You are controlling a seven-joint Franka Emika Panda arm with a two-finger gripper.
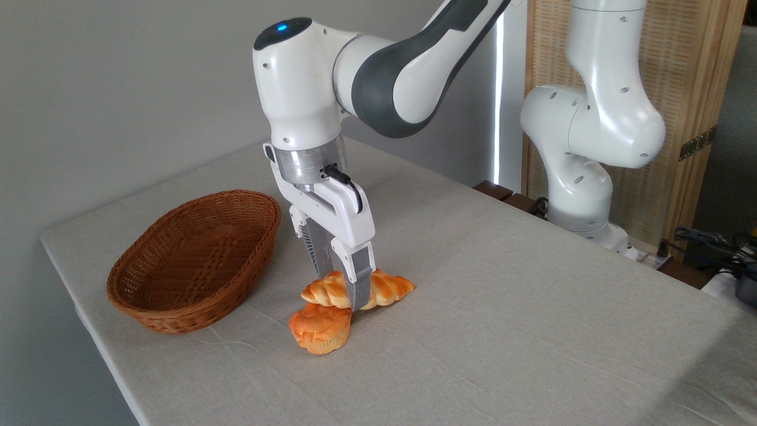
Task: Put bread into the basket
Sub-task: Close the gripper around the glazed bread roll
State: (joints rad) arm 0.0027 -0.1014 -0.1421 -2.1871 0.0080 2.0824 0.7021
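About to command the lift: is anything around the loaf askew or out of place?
The muffin-shaped bun sits right against the braided loaf, just in front of it, and may be nudged when the loaf moves. The gripper straddles the loaf's middle. The basket stands upright and empty.

Braided golden bread (387, 288) is lying lengthwise on the counter (502, 307), just right of the empty, upright oval wicker basket (195, 260).
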